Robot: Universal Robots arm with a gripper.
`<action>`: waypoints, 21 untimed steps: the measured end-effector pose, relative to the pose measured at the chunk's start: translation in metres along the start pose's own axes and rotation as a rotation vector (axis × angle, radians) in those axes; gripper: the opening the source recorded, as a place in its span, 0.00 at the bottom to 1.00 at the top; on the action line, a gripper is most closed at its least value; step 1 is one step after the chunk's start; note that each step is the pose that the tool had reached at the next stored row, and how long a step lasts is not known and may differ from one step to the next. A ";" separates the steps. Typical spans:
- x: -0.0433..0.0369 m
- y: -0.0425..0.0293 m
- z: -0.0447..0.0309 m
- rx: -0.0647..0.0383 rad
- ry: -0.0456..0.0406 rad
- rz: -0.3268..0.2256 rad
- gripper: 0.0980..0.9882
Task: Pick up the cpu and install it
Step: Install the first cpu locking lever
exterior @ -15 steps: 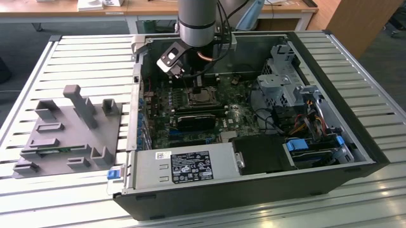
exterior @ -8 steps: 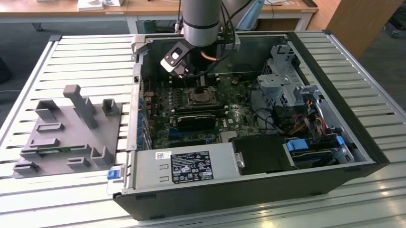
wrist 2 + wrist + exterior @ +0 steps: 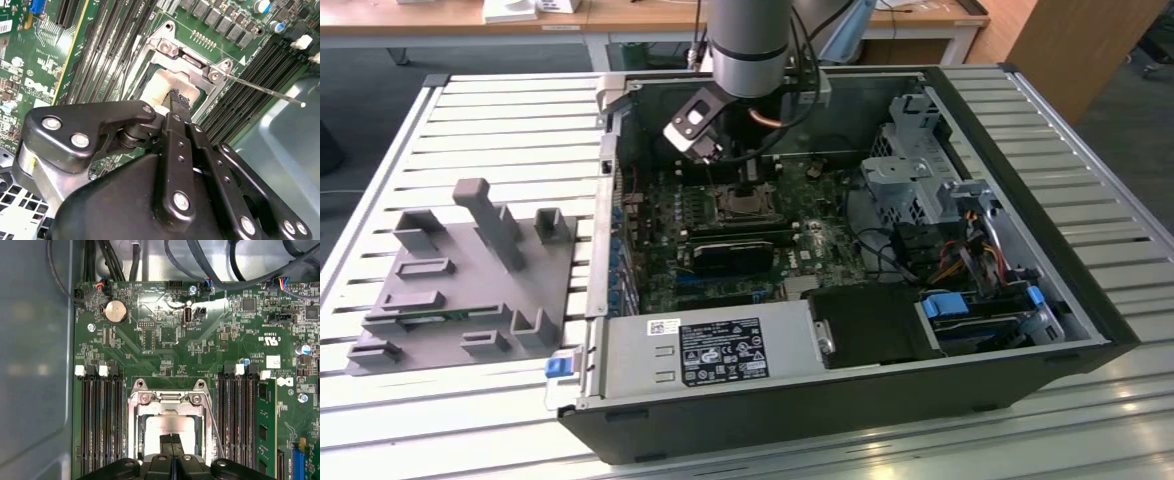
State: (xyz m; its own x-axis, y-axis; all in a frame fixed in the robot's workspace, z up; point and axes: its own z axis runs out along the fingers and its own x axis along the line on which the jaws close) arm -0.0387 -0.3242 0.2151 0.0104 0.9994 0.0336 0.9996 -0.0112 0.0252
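Right now the end effector (image 3: 750, 188) sits low inside the open PC case (image 3: 1067, 300), directly over the metal-framed socket (image 3: 744, 205) on the motherboard (image 3: 720, 270). From the exterior view that's about all you get of the contact: arm comes down from above, fingertips lost against the socket, cpu not distinguishable.

Both wrist views fill in more. In the first wrist view the end effector (image 3: 171, 444) has its two dark fingers pressed together, tips on the cpu (image 3: 160, 432), which lies flat inside the socket frame (image 3: 134, 415), silver top up. The second wrist view gives the same from an angle: end effector (image 3: 176, 96), clenched fingers meeting at the cpu (image 3: 160, 85), frame (image 3: 192, 60) around it (can't tell if the chip is fully seated or just resting on the socket). A thin wire lever (image 3: 265, 90) sticks out from the frame, also visible in the first wrist view. First wrist view adds memory slots (image 3: 100, 425) on both sides of the socket, one green memory stick (image 3: 265, 430) fitted, and a coin battery (image 3: 116, 311).

Surface & room, exterior view only: case lies on a counter (image 3: 480, 130) of pale slats; a grey fixture tray (image 3: 467, 280) w/ upright blocks sits toward the exterior view's left. Behind: wooden desks (image 3: 640, 15), dark floor.
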 end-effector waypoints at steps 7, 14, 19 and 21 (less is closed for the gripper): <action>0.0001 0.0025 -0.0002 0.000 -0.0001 0.000 0.01; 0.0002 0.0026 -0.0035 0.000 0.0001 0.000 0.01; 0.0003 0.0027 -0.0067 0.000 0.0000 0.000 0.01; 0.0003 0.0027 -0.0073 0.000 0.0001 0.000 0.01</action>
State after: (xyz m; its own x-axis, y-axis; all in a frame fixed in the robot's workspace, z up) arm -0.0361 -0.3242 0.2225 0.0106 0.9994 0.0336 0.9996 -0.0114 0.0252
